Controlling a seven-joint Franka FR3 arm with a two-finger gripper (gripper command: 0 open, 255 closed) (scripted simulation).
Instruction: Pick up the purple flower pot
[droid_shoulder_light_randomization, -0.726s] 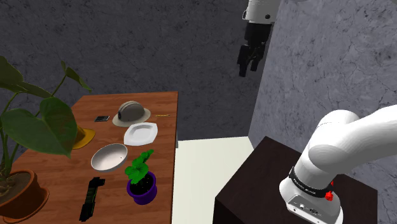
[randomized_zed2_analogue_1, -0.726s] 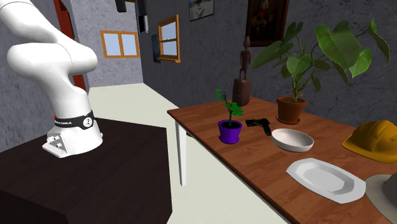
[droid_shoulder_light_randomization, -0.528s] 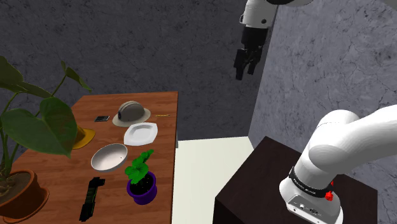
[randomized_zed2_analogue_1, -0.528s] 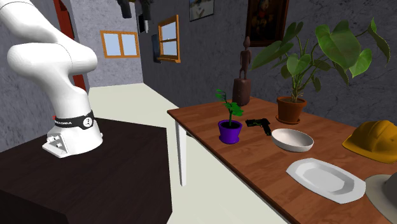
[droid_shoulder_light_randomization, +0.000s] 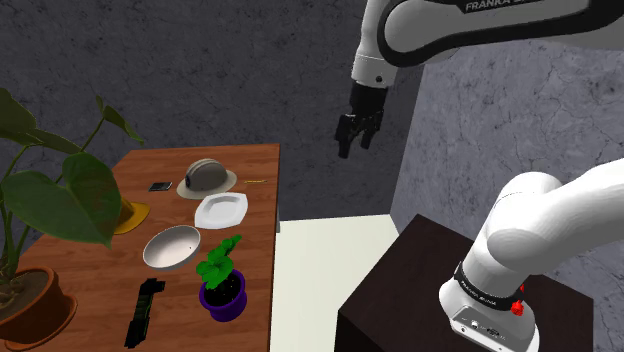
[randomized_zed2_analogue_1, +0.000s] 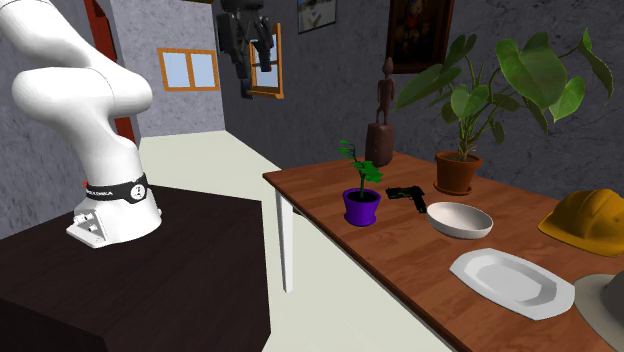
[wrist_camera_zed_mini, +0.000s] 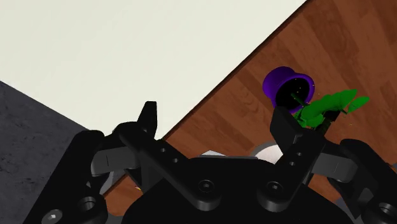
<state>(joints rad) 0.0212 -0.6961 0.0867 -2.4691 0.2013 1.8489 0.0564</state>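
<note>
High above the purple flower pot (droid_shoulder_light_randomization: 222, 298), off past the edge of the brown wooden counter (droid_shoulder_light_randomization: 100, 290) on which the pot is standing, the black jaws are hanging from the white arm (droid_shoulder_light_randomization: 480, 25) over pale floor. Since half a second ago they have been dropping and swinging toward the pot. More of the arm is now reaching into the shoulder view, and in the second exterior view the jaws are sitting lower against the grey wall. They are standing wide apart and gripping nothing. In the wrist view the pot is showing beyond the fingertips (wrist_camera_zed_mini: 283, 124), well apart from them.

A leafy green plant (droid_shoulder_light_randomization: 218, 262) is rising out of the pot and leaning over its rim. Just beside the pot a white round bowl (droid_shoulder_light_randomization: 172, 247) is resting, and a flat black gadget (droid_shoulder_light_randomization: 145, 312) is lying near the pot's other side. Beyond the bowl from the pot, a white plate (droid_shoulder_light_randomization: 221, 210) and a greyish hard hat (droid_shoulder_light_randomization: 205, 177) are sitting in turn. A yellow hard hat (randomized_zed2_analogue_1: 590, 222) is lying farther off. Well apart from the pot, at the counter's far side, a big-leaved plant in a terracotta pot (droid_shoulder_light_randomization: 35, 305) is spreading over the wood.
</note>
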